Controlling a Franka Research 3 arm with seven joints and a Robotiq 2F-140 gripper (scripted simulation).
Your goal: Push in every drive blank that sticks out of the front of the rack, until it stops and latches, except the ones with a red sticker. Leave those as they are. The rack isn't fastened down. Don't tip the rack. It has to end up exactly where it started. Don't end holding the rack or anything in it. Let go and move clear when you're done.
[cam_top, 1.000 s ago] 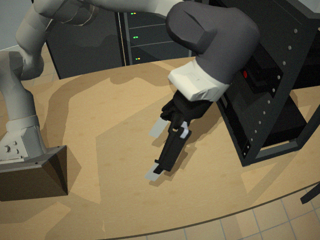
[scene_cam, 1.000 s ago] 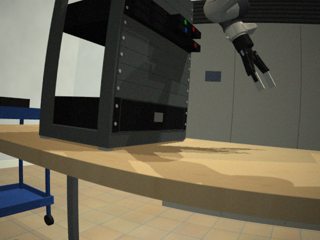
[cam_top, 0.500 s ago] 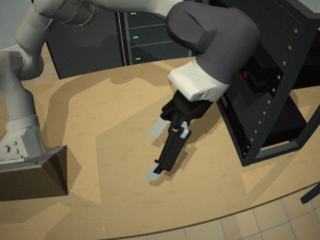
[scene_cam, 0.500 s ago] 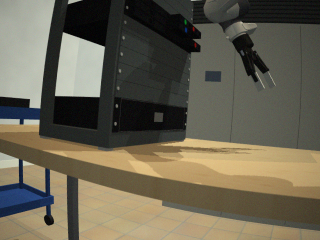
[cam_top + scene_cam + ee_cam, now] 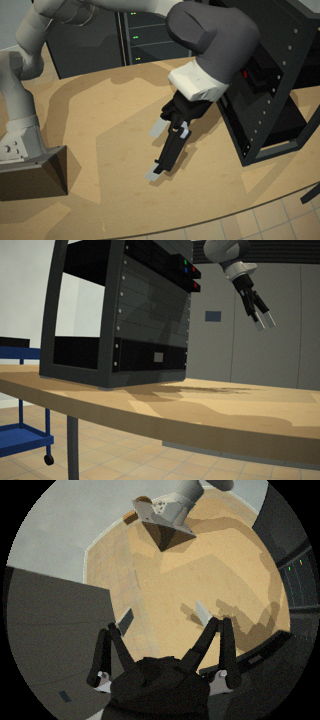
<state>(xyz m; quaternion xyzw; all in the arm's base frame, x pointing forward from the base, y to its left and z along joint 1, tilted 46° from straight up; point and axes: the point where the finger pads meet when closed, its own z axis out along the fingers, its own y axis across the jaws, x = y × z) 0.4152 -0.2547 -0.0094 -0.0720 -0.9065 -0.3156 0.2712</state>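
Observation:
The dark grey rack (image 5: 108,317) (image 5: 286,55) stands on the wooden table (image 5: 232,405) (image 5: 103,116). Black drive blanks (image 5: 178,263) stick out at the top of its front. Their ends carry round stickers: a green sticker (image 5: 185,261), a blue sticker (image 5: 185,270) and a red sticker (image 5: 193,268). A lower blank (image 5: 189,287) (image 5: 245,74) has another red sticker (image 5: 195,285). I cannot tell which upper blank carries which sticker. My gripper (image 5: 264,324) (image 5: 155,152) (image 5: 163,609) is open and empty. It hangs in the air in front of the rack, apart from it, a little below the level of the blanks.
The arm's base (image 5: 33,167) is mounted at the table's left. Dark server cabinets (image 5: 149,38) stand behind the table. A blue cart (image 5: 20,436) is on the floor beside the rack. The rack's bottom bay holds a black panel (image 5: 139,357) with a grey label.

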